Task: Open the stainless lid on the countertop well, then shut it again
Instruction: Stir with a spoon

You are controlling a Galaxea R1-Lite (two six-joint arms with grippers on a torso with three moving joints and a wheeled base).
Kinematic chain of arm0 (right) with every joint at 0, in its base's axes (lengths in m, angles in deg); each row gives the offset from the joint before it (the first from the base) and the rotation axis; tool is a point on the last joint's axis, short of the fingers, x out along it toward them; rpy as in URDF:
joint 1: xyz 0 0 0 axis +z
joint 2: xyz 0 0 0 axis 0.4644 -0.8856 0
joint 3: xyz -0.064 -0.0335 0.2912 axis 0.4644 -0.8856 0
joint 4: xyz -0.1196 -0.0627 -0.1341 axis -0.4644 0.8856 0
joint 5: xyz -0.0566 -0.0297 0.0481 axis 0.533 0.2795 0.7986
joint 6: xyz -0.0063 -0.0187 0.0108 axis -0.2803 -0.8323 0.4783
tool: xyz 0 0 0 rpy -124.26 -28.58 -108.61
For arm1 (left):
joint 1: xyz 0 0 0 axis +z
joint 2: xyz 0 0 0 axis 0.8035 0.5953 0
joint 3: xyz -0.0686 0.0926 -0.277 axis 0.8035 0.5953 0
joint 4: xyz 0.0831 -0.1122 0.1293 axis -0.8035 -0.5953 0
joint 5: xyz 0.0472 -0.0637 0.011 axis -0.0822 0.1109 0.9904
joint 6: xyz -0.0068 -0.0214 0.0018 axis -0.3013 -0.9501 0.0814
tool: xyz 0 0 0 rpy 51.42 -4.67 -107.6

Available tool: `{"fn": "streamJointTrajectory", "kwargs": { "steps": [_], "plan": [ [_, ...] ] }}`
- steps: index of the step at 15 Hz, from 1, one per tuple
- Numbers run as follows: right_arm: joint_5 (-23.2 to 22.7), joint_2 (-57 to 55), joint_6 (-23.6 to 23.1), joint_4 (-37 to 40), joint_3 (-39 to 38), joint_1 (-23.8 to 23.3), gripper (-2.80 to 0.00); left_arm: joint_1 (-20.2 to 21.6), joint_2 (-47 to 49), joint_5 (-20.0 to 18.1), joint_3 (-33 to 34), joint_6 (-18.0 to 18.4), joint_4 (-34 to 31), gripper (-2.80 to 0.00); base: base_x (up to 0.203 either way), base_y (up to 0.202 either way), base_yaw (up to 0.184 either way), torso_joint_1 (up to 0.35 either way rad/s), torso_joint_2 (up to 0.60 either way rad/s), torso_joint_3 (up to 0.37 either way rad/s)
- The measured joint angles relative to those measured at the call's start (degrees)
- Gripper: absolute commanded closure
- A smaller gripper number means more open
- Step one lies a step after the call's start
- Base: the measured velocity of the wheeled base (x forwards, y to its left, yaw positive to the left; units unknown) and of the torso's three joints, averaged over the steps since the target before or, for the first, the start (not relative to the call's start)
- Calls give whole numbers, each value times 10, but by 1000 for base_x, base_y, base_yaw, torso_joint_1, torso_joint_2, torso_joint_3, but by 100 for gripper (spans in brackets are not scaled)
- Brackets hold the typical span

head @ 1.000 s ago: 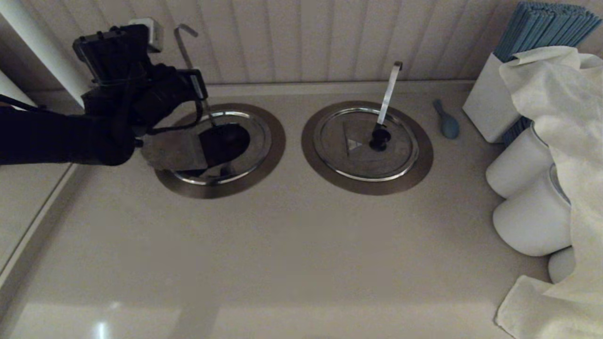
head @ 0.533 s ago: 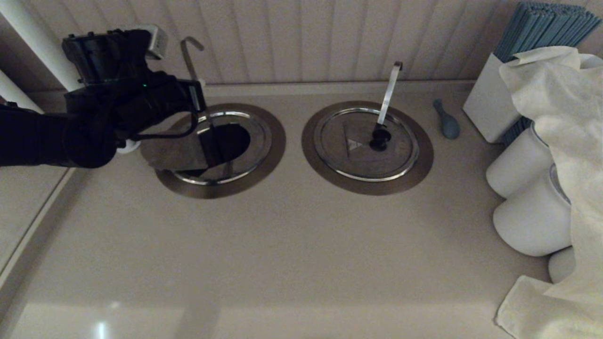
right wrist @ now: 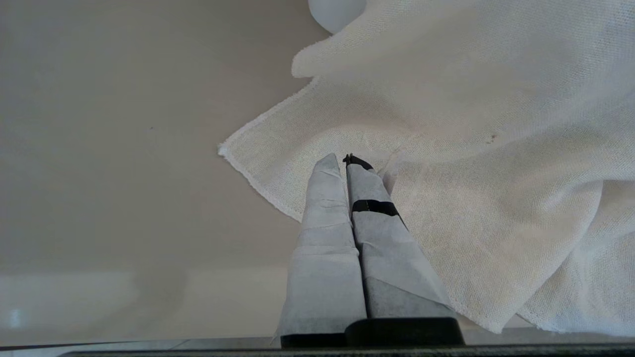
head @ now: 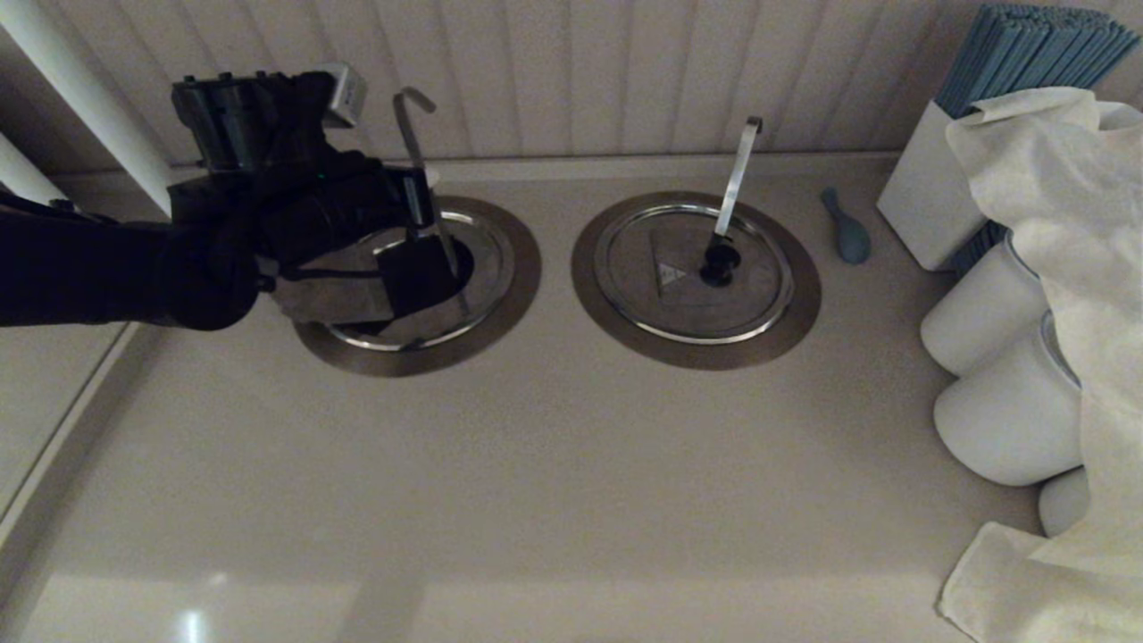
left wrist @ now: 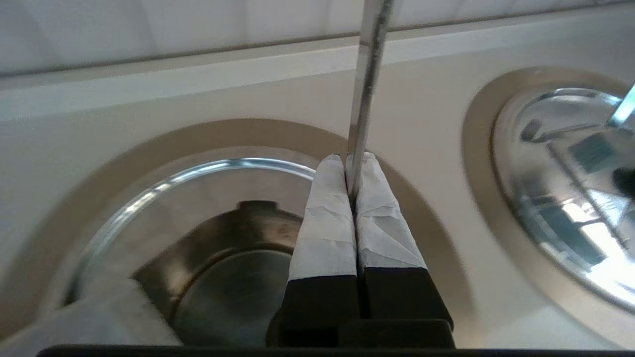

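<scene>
Over the countertop well point(head: 500, 295), at the surface's point(head: 554, 464) far left, the left gripper point(left wrist: 353, 158) is shown, its fingers point(left wrist: 325, 218) pressed shut on the ladle handle point(left wrist: 366, 74). Half of the stainless lid point(head: 335, 290) is seen folded up. The right gripper point(right wrist: 345, 159) is held closed and empty above a white cloth point(right wrist: 471, 148).

Stainless lid point(head: 335, 288) folded up, countertop well point(head: 500, 308) open
</scene>
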Motion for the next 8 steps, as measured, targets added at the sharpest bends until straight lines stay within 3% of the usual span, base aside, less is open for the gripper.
{"fn": "streamJointTrajectory", "kwargs": {
  "steps": [3, 8],
  "plan": [
    [0, 0, 0, 0, 0, 0, 0, -8, 13, 9, -12, -3, 3, 0, 0, 0, 0, 0, 0, 0],
    [0, 0, 0, 0, 0, 0, 0, 36, 31, 34, -34, 17, 4, 0, 0, 0, 0, 0, 0, 0]
  ]
}}
